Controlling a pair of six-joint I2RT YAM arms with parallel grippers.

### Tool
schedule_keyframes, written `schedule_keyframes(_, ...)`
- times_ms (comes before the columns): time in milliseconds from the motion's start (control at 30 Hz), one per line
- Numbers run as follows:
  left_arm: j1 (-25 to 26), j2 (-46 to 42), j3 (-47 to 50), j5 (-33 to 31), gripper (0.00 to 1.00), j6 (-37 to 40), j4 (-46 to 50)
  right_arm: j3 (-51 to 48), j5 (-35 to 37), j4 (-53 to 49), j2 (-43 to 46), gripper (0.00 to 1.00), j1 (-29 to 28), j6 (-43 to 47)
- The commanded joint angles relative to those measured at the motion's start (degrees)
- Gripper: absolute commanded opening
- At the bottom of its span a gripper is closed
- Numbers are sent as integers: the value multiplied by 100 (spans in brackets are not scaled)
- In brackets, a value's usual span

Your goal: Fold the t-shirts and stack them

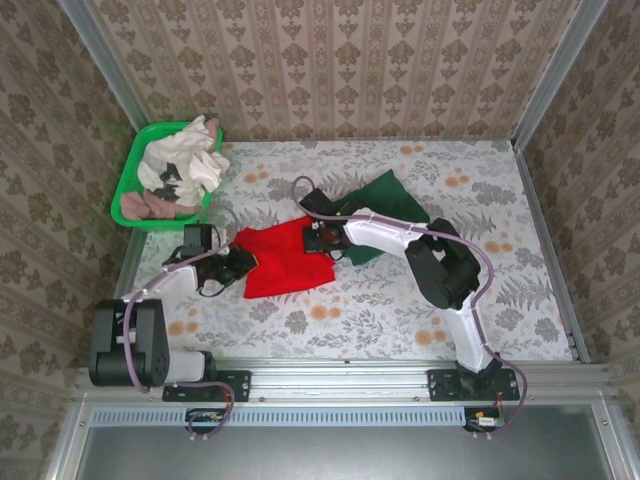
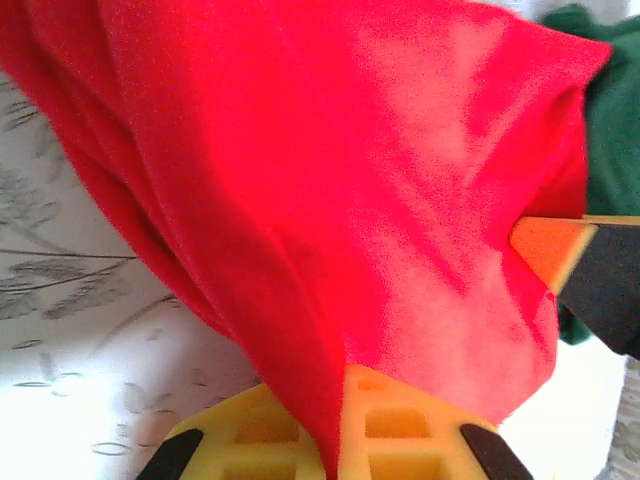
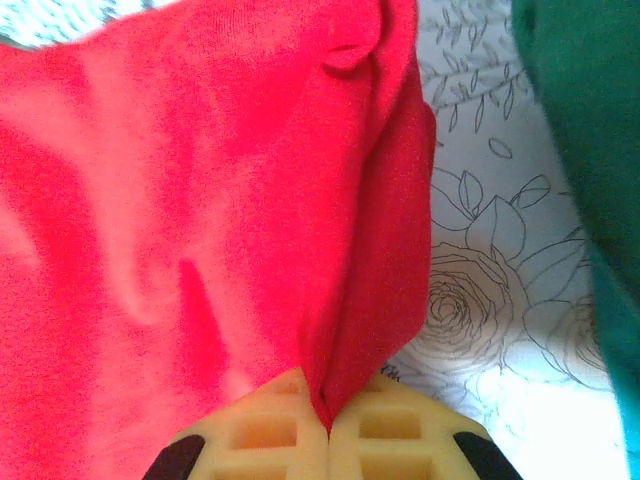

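Near the middle of the floral surface [image 1: 400,300], the red t-shirt [image 1: 288,258] is partly spread. Its opposite edges are pinched tight by the left fingers [image 2: 400,425] and right fingers [image 3: 270,430], likely to carry it into a fold. The green t-shirt [image 1: 385,205] waits just beside it.

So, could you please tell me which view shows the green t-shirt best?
Top external: the green t-shirt lies on the table, nearly all visible, the right arm crossing it. Each wrist view catches a strip of it at the right edge.
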State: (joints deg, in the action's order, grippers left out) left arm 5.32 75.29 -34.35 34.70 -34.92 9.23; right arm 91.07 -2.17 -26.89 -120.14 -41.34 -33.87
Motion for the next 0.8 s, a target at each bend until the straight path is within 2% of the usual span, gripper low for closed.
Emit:
schedule_keyframes(0,226,-289,-541,351,5,-118,310,365,-110,-515,576,0,77,230)
schedule_keyframes(167,553,-494,-1399,248,4,-168,733,840,7,-1061,1057,0,310,581)
schedule_keyframes(233,681,-498,-1713,14,4,-205,797,1039,58,-1215,1216,0,475,694)
schedule_keyframes(400,1249,-115,-2656,-421,4,-218,632,1275,-129,-1360,1568,0,1073,900)
schedule_keyframes(467,1491,286,-3073,-662,3,-193,431,1288,-219,-1279,1646,0,1354,1045)
schedule_keyframes(667,2182,2024,-4628,-804,3,42,-11,1593,-598,-1308,1427,0,2326,1385)
schedule_keyframes(767,2536,2894,-5033,-592,1,-101,-93,1286,-630,-1262,1302,0,2749,1420)
